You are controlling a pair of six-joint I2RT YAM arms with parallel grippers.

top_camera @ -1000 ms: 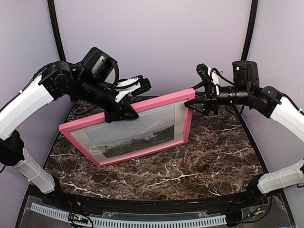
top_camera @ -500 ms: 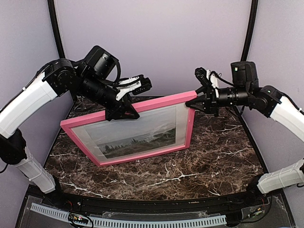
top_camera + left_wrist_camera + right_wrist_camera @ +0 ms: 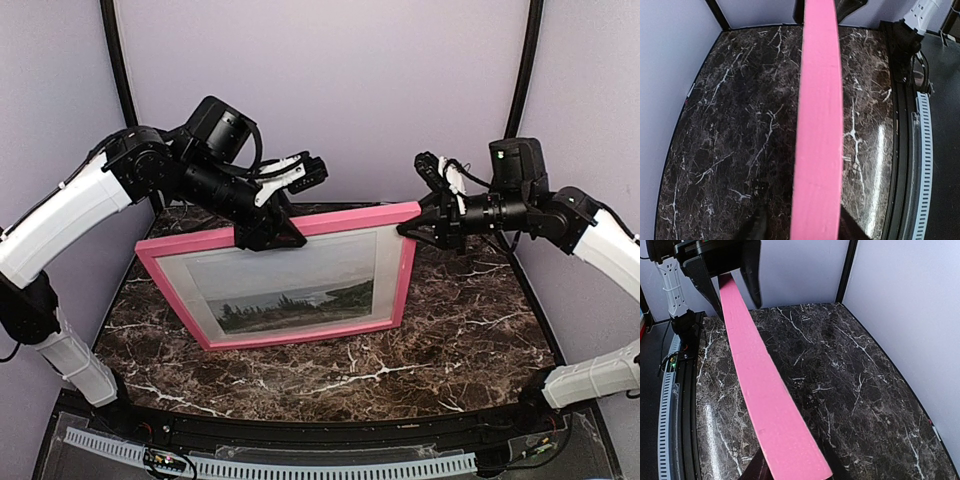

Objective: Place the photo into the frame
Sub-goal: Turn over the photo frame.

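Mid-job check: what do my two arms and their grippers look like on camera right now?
Both the left arm and right arm have white shells on the long links and black cylindrical joints. The left gripper and right gripper have black tapered fingers with a white ribbed piece at the wrist. Thin black cables loop beside each wrist. No markings are readable.

The left arm (image 3: 70, 215) and the right arm (image 3: 610, 240) are built of white shells joined by round black joints. A black cylindrical housing is carried near each wrist. White ribbed parts and thin black cables are seen behind the left gripper (image 3: 275, 238) and the right gripper (image 3: 407, 228), whose fingers are black and pointed.
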